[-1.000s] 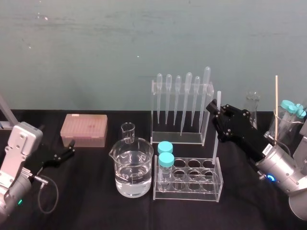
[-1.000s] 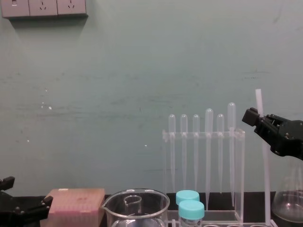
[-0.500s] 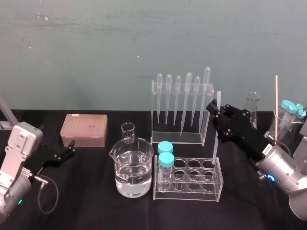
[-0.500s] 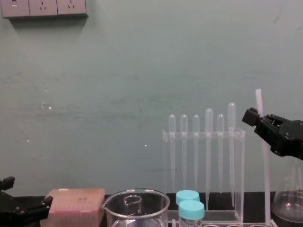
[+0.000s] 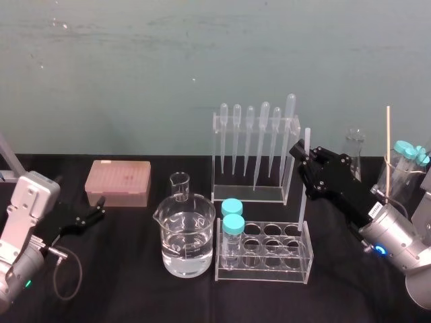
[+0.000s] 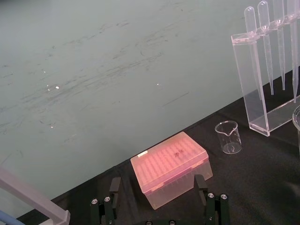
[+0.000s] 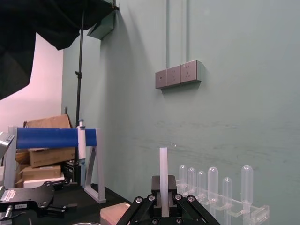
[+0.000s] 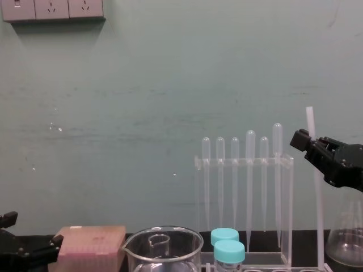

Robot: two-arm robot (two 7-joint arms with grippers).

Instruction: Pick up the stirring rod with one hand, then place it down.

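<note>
- Stirring rod [image 5: 304,182]: a thin, translucent white rod standing almost upright, leaning slightly. Its lower end sits in the right rear corner of the clear tube rack [image 5: 262,272] and its upper end rises above the pipettes [image 5: 264,134].
- Right gripper [image 5: 301,153]: it reaches in from the right, raised above the black table [image 5: 135,289]. Its black jaws stand narrow, closed on the upper part of the rod. In the right wrist view the rod [image 7: 163,164] rises straight up from between the gripper [image 7: 163,187] tips. In the chest view the gripper [image 8: 300,139] meets the rod [image 8: 317,209] just below its top end.
- Left gripper [image 5: 100,208]: it is parked low at the table's left edge, near the pink tip box [image 5: 116,182] and not touching it. In the left wrist view its fingers [image 6: 112,194] stand wide apart with nothing between them.
- Tube rack contents: two blue-capped tubes [image 5: 232,222] stand in the left holes, well apart from the rod.
- Surroundings: a large beaker [image 5: 187,235] of clear liquid stands just left of the tube rack, with a small beaker [image 5: 180,185] behind it. The pipette stand [image 5: 252,195] is behind the tube rack. A flask [image 5: 355,151] stands at the far right.
</note>
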